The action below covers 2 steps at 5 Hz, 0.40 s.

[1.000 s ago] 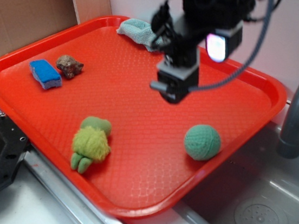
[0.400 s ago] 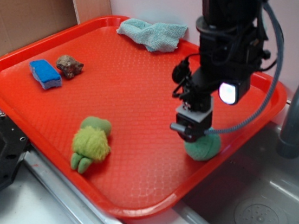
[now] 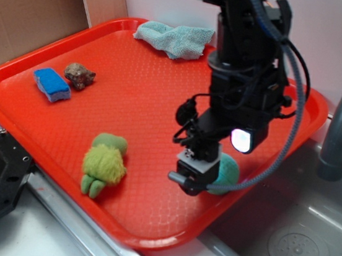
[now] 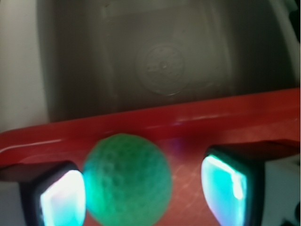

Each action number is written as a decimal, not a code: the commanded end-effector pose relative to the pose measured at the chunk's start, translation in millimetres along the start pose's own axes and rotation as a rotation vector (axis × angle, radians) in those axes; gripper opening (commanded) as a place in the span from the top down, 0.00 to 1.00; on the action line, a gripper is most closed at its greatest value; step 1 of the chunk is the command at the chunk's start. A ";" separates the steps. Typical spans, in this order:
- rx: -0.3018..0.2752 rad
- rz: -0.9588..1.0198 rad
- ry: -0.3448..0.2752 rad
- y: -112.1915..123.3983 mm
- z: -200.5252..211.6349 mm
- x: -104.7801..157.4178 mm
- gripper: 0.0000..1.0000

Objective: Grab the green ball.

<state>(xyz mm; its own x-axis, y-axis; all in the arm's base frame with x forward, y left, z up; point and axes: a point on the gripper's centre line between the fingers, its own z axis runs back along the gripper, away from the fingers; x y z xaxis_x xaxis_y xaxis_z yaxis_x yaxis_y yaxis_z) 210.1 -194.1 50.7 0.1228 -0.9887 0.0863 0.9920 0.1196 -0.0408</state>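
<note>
Exterior view, left to right: blue sponge [image 3: 52, 85] and brown lump [image 3: 79, 75] sit at the far-left side of the red tray [image 3: 129, 110], well clear of the job. Fuzzy lime plush [image 3: 103, 164] lies near the front edge, apart from the arm. Pale teal cloth [image 3: 172, 39] is bunched at the back rim. Pincer [image 3: 198, 172] is down at the tray's right edge, mostly hiding the green ball [image 3: 226, 174].

Wrist view: pincer [image 4: 146, 188] is spread, not yet pinching; green ball [image 4: 127, 179] sits between the pads, hard against the left pad [image 4: 59, 195], gap to the right one. Off-centre, so closing will likely nudge it sideways first.

Ball is round: no long axis, no facing. It rests on the tray just inside the rim by the sink [image 3: 295, 237].
</note>
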 end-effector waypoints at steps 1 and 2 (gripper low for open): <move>0.039 -0.019 -0.025 -17.4 15.4 7.3 0.00; 0.027 -0.047 0.019 -41.3 0.3 13.7 0.00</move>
<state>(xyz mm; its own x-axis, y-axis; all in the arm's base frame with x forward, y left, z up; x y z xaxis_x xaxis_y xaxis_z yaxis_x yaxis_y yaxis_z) 183.5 -211.3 45.8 0.0808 -0.9958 0.0431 0.9963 0.0795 -0.0311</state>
